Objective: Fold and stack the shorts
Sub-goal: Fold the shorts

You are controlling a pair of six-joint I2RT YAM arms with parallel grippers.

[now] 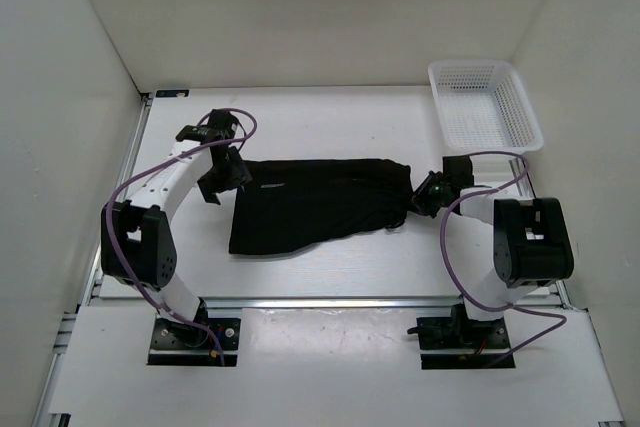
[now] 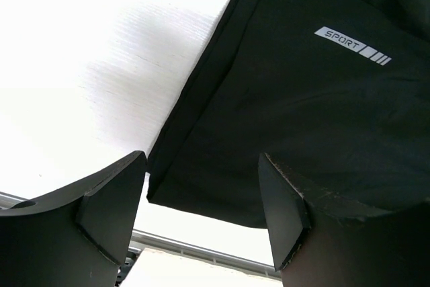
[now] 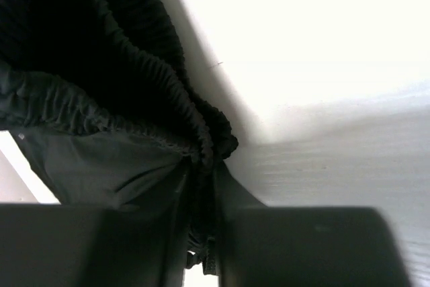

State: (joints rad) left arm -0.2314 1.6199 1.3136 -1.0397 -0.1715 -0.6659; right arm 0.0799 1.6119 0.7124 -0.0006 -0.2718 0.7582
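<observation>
We see shorts (image 1: pixel 320 202) flat at table centre, no stack yet (folding barely begun, we judge). Right gripper (image 1: pixel 428 194) at 3 o'clock pinches bunched waistband. Left gripper (image 1: pixel 225 179) at 9 o'clock gapes wide over hem corner, holds nothing. Basket (image 1: pixel 527 109) at 1 o'clock.

lab test cell: white enclosure walls (image 1: pixel 330 17), aluminium-framed table (image 1: pixel 330 112)

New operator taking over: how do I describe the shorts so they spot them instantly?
At the middle of the white table, the shorts lie spread left to right. The right hand pinches their gathered waistband end; the open left hand hovers at the other. They are the only black cloth, with a pale SPORT mark, unlike the white mesh basket at the far right corner.
</observation>
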